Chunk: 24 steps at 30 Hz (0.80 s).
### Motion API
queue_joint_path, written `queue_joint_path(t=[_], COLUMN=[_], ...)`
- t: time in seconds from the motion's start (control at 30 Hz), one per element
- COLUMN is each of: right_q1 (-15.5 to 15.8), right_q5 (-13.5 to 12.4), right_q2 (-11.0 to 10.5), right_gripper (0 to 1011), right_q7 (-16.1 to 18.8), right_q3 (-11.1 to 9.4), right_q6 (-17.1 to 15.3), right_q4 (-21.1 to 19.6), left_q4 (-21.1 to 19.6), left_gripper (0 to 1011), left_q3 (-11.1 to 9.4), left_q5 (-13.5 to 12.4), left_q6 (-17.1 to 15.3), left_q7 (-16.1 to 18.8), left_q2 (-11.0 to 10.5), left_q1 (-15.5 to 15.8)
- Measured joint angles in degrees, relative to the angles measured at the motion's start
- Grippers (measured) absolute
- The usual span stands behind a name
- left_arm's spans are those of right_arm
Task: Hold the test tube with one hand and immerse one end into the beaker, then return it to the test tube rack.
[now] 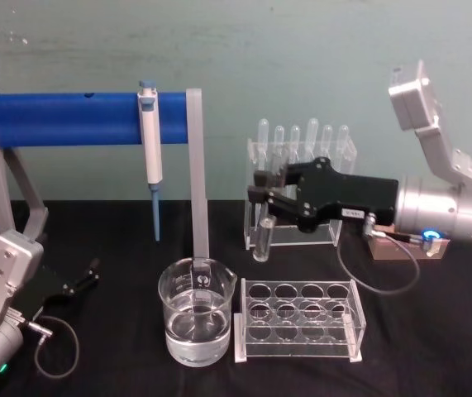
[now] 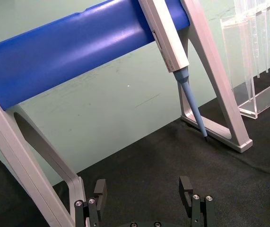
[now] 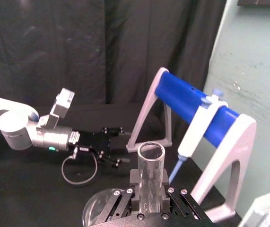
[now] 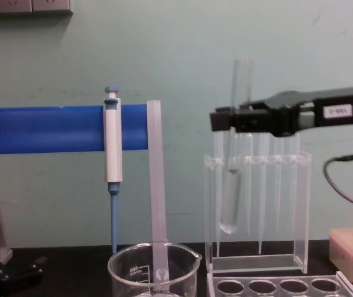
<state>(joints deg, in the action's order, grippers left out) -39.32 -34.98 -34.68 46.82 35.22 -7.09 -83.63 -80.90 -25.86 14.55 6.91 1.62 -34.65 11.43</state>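
test tube [image 1: 261, 238] clamped upright in the right gripper [image 1: 262, 192], raised clear of the table [image 1: 120, 240], just in front of the pipette rack [image 1: 343, 153] and behind the empty tube rack [image 1: 297, 335]. lower left, beaker [image 1: 169, 306] with clear liquid, just before the grey stand leg [image 1: 197, 174]; micropipette [image 1: 150, 141] hanging nearby. left gripper [image 1: 83, 277] parked far left, jaws wide, empty.

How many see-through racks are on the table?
2. The test tube rack sits in front, right of the beaker. The pipette rack stands farther back, behind the right gripper holding the test tube. The left gripper rests far left.
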Motion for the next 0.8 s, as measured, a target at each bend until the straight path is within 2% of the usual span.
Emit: queue_joint_path(t=[0.2,0.4,0.8], right_q1=[-3.8,-6.1,-6.9], right_q5=[0.3,0.3,0.0], right_q2=[2.9,5.6,9.3], right_gripper=[226,226,226], right_q7=[1.0,1.9,3.4], right_q3=[2.2,4.2,7.0], right_q6=[-0.3,0.0,2.7], right_q4=[2.3,4.5,8.8], left_q4=[0.0,0.0,0.0], left_gripper=[1000,1000,1000], left_q3=[0.0,0.0,0.0], left_q5=[0.0,0.0,0.0], left_q6=[0.0,0.0,0.0], left_q7=[0.0,0.0,0.0], left_q2=[0.0,0.0,0.0], left_q1=[0.0,0.0,0.0])
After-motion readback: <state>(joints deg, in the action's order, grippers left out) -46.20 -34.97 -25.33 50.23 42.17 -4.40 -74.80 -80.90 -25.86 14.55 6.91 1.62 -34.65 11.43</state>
